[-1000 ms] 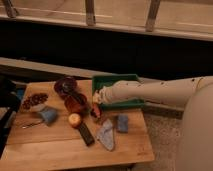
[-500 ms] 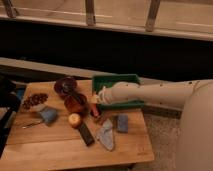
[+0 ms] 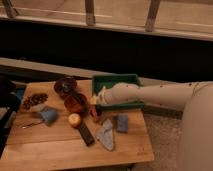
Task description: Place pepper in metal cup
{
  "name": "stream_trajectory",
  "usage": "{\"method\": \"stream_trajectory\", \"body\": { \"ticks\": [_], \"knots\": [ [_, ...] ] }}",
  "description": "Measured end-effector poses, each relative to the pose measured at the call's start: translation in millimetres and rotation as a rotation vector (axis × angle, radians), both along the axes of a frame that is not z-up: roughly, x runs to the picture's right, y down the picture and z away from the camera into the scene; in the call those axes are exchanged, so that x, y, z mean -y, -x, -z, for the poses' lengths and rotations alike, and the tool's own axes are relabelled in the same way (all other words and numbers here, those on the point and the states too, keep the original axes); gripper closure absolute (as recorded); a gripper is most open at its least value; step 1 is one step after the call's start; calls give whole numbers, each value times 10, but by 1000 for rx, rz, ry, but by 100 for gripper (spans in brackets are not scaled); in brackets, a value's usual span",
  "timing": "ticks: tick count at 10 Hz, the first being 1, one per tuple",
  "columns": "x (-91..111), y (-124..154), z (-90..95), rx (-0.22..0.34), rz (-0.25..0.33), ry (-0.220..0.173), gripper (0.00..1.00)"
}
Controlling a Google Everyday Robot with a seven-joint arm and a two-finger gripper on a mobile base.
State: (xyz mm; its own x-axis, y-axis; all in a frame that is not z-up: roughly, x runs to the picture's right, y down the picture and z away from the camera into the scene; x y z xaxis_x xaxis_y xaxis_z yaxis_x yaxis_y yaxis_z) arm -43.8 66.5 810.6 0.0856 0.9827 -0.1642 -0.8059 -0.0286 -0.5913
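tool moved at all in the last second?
No. The tool sits at the same spot beside the orange-red bowl, just in front of the green tray, in all three camera views.

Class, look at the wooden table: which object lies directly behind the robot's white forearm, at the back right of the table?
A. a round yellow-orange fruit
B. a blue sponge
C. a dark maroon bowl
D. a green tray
D: the green tray sits at the back right edge of the table, and the white arm crosses in front of it, with the gripper at its front left corner.
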Motion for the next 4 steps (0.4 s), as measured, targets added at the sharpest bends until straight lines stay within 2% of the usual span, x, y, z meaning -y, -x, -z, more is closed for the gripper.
{"method": "stream_trajectory", "body": {
  "ticks": [4],
  "knots": [
    [10, 5, 27, 5, 4, -5, 38]
  ]
}}
